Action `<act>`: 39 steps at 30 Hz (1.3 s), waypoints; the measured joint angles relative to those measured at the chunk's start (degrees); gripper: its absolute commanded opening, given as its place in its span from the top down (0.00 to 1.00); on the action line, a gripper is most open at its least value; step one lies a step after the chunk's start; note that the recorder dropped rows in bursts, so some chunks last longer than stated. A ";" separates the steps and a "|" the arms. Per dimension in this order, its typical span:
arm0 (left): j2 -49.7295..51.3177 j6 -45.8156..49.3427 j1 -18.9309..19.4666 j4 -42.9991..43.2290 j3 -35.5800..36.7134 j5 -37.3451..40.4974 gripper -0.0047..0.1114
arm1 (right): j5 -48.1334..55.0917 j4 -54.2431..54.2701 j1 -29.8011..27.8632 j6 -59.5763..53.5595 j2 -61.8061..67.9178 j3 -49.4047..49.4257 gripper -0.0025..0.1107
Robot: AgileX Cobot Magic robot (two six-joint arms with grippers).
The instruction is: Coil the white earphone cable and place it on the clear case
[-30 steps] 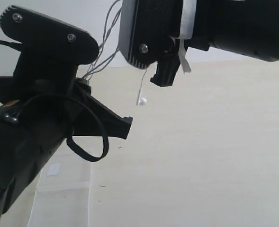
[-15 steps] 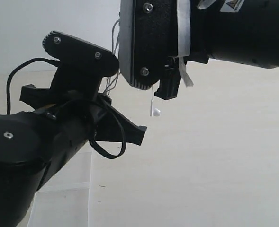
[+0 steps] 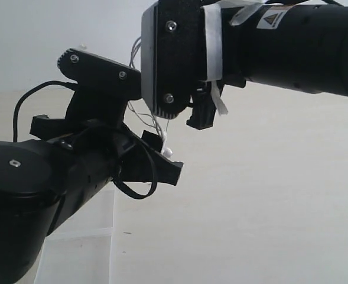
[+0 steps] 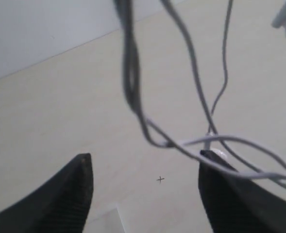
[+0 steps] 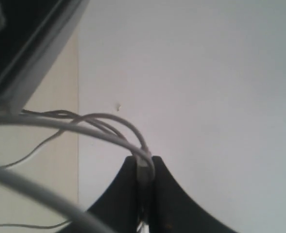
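Dangling limp, the white earphone cable (image 4: 131,87) sat pinched in the right gripper (image 5: 143,170); the left gripper (image 4: 146,160) gaped wide. It looked slippery, best grabbed where strands bunched.

Illumination is bright, even and diffuse. The pale beige tabletop (image 3: 268,207) is uniformly lit and slightly washed out. Against it the matte black robot arms (image 3: 20,195) render nearly as silhouettes. In both wrist views the thin white earphone cable (image 4: 131,82) is blurred near the lens.
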 measured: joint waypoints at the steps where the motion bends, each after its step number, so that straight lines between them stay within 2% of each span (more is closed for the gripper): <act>1: 0.00 0.00 0.00 0.00 0.00 -0.06 0.43 | -0.78 0.00 0.00 0.00 0.42 0.00 0.98; 7: 0.00 0.00 0.00 0.00 0.00 -0.29 0.43 | -5.96 0.00 0.00 -0.86 2.03 0.00 0.98; 13: 0.00 -0.22 -0.25 -0.23 0.00 -2.79 0.43 | -11.51 4.89 0.00 -7.87 3.66 0.00 0.98; 15: 0.00 -0.22 -0.25 -0.47 0.00 -6.31 0.50 | -15.37 10.60 0.00 -13.49 5.29 0.00 0.98; 17: 0.00 -0.02 -0.25 -0.47 0.00 -9.11 0.66 | -19.50 14.79 0.00 -16.50 6.51 0.00 0.98; 18: 0.00 0.51 -0.25 -0.47 0.00 -10.34 0.79 | -20.23 15.80 -0.10 -16.93 6.66 0.00 0.98; 20: 0.00 3.97 -0.25 -0.47 0.00 -16.88 0.95 | -21.27 17.42 -0.10 -17.55 6.66 0.00 0.98; 23: 0.00 8.35 1.27 -0.47 0.00 -23.12 0.96 | -19.95 17.95 -0.10 -17.70 6.66 0.00 0.98; 25: 0.00 12.54 5.56 -0.47 0.00 -24.96 0.96 | -15.38 18.93 -0.10 -17.70 6.66 -0.79 0.98; 27: 0.00 14.90 12.09 -0.35 0.82 -23.72 0.96 | -10.42 19.30 -0.10 -17.70 6.66 -2.96 0.98; 29: 0.00 15.72 20.80 -0.35 2.36 -15.56 0.96 | -5.22 19.62 -0.10 -17.70 6.66 -5.58 0.98; 34: 0.00 15.38 33.85 -0.35 4.81 -0.85 0.96 | 1.74 19.97 1.08 -17.70 6.66 -7.81 0.98; 39: 0.00 15.03 45.54 -0.46 5.31 15.13 0.96 | 3.34 19.97 7.26 -17.70 6.66 -7.81 0.98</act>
